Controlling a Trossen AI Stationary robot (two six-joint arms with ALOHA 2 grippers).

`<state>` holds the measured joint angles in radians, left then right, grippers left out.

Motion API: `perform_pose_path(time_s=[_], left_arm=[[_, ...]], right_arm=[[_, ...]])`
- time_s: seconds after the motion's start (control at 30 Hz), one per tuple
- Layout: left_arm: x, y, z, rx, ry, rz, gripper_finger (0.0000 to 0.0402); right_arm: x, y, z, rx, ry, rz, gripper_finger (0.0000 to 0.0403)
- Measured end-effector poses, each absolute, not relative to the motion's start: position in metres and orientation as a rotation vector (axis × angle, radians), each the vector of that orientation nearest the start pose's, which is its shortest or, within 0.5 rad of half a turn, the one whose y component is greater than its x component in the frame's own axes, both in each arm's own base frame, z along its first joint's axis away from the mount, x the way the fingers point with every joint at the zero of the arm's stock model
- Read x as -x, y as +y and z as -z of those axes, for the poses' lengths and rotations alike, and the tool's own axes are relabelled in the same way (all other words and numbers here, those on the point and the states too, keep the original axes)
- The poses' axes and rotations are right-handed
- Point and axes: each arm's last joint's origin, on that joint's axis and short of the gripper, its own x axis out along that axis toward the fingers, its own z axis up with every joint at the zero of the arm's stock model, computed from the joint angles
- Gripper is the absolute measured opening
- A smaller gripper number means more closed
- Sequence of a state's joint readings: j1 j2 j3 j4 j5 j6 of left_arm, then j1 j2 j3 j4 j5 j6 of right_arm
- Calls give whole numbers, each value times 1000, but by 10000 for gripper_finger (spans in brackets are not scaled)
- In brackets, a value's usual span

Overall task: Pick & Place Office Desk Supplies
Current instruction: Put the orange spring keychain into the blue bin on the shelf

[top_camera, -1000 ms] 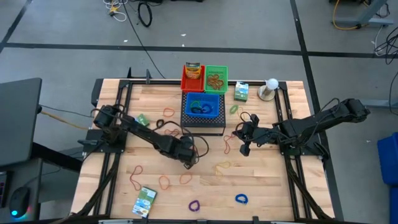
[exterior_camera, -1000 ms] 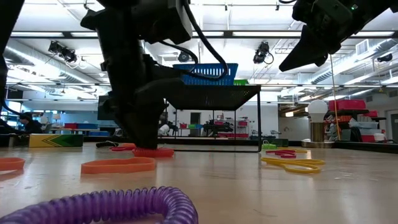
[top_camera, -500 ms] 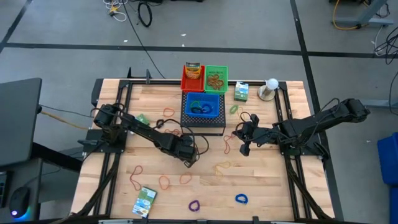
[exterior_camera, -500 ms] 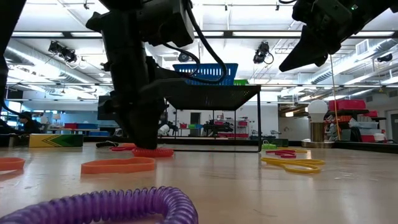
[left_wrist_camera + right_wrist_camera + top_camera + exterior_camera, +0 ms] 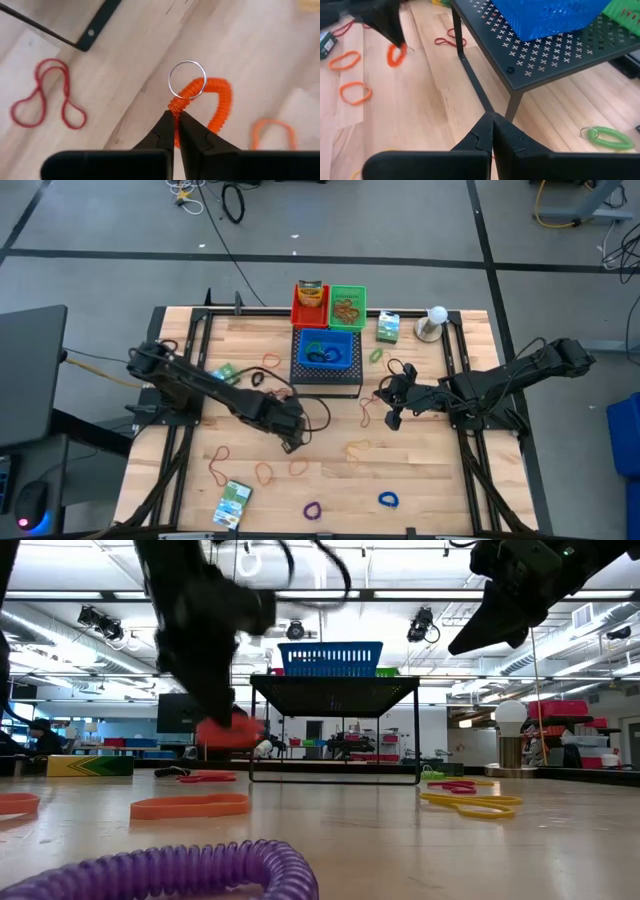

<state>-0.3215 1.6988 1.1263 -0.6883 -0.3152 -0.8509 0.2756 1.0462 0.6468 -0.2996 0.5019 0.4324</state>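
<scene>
An orange coiled loop (image 5: 219, 105) with a metal key ring (image 5: 187, 80) hangs off the table, and my left gripper (image 5: 176, 114) is shut on it. The high view shows this gripper (image 5: 291, 442) near the table's middle, in front of the black perforated stand (image 5: 327, 377). In the low view the loop (image 5: 228, 730) floats above the wood. My right gripper (image 5: 392, 421) hovers right of the stand, shut and holding nothing. Rubber bands (image 5: 265, 472), a purple loop (image 5: 312, 509) and a blue loop (image 5: 387, 500) lie flat on the table. My left gripper pinches the coil of the orange loop right beside its key ring (image 5: 175, 105), between the two fingertips. The fingers come from above, slanting down. The loop is lifted clear of the table and hangs beyond the fingertips, ring uppermost in the wrist view.
The stand carries a blue basket (image 5: 327, 350); behind it stand a red bin (image 5: 310, 305) and a green bin (image 5: 348, 305). Green-white boxes lie at the near left (image 5: 232, 502) and far right (image 5: 388, 327). A white ball on a stand (image 5: 437, 315) is at the far right.
My left gripper has gone up and a little toward the table's left edge, rolling somewhat. The orange coiled loop, which lay on the table under it, now hangs clear of the wood in its fingers.
</scene>
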Motion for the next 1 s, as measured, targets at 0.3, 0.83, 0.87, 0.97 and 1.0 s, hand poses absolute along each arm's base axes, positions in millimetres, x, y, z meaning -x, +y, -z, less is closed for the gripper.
perform_pose_path(time_s=[0.3,0.83,0.87,0.97,1.0], left_arm=[[-278,-90,-245,327,981,-437,10],[-273,1,-349,490,212,-569,11],[-276,10,-350,488,191,-581,11],[-284,38,-346,471,189,-606,12],[-287,45,-342,462,206,-616,12]], right_arm=[[-204,43,-232,-175,578,358,7],[-204,42,-232,-223,548,433,7],[-204,41,-233,-230,542,443,7],[-204,41,-233,-245,531,462,7],[-204,41,-233,-250,527,470,7]])
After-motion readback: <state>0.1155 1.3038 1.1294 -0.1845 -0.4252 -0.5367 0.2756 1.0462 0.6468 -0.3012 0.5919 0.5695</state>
